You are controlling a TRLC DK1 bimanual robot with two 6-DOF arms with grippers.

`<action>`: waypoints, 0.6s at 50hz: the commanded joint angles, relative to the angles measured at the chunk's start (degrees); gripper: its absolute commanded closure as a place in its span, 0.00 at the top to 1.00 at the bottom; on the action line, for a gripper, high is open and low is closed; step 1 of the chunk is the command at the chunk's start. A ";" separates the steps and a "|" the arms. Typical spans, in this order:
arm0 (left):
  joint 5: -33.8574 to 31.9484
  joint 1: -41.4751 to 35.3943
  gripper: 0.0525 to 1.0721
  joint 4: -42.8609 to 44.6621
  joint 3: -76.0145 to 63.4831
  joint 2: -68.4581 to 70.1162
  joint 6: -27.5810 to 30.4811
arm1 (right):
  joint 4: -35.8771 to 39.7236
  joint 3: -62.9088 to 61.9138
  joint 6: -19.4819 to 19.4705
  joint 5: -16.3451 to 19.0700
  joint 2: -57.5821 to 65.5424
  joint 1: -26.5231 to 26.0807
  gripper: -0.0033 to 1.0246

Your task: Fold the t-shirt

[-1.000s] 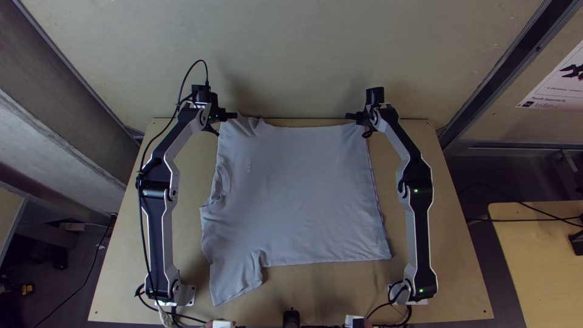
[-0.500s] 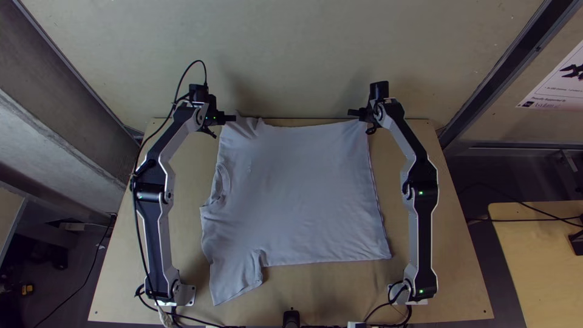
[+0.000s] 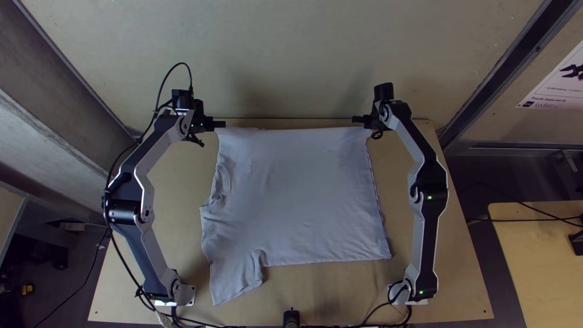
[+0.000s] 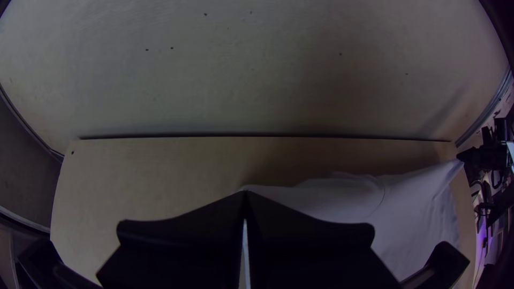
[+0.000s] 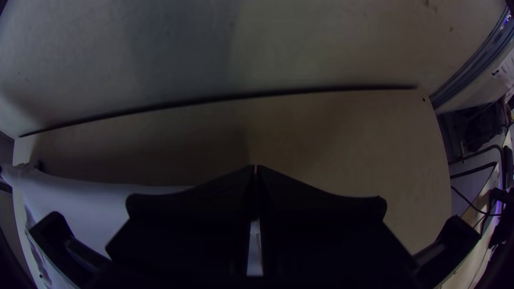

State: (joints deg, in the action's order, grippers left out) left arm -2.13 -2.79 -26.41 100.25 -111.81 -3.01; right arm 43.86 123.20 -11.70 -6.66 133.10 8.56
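The wide, pale grey cloth t-shirt [image 3: 294,197] lies mostly flat, its far corners pinched in both pairs of jaws.

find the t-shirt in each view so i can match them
Top: t-shirt on the table, between the two arms.
Left wrist: runs from the left tool toward the right tool.
Right wrist: runs from the right tool toward the left one.
Shared landmark: the table's far edge, just beyond the shirt.

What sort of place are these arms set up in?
Most likely a robotics lab or test booth: a left arm and right arm at a wooden table, a plain panel behind it, and a poster to one side.
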 commanded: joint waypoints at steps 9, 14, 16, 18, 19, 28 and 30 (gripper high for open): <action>-1.03 0.41 0.02 1.89 -10.69 10.03 0.37 | -0.53 -10.35 0.98 -0.29 -10.05 -0.56 0.03; -1.12 -0.03 0.02 2.24 -14.38 13.37 0.28 | -1.93 -15.09 1.07 -0.38 -13.65 -0.56 0.03; -1.12 -0.20 0.02 2.33 -15.87 14.69 0.28 | -2.55 -17.11 1.07 -0.38 -15.15 -0.56 0.03; -1.12 -0.29 0.02 2.68 -17.63 16.01 0.28 | -3.25 -19.22 1.07 -0.38 -16.55 -0.56 0.03; -1.12 -0.29 0.02 2.95 -18.60 16.62 0.28 | -3.69 -20.28 1.07 -0.38 -17.26 -0.56 0.03; -1.12 -0.47 0.02 3.74 -25.72 21.90 0.90 | -6.41 -28.89 1.25 -0.38 -22.36 -0.47 0.03; -1.12 -0.55 0.02 3.74 -27.12 23.04 0.90 | -6.94 -30.65 1.16 -0.38 -23.50 -0.47 0.03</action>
State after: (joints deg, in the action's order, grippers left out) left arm -3.01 -3.18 -22.96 77.12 -92.55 -2.94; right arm 38.02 96.79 -11.29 -6.63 113.01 8.56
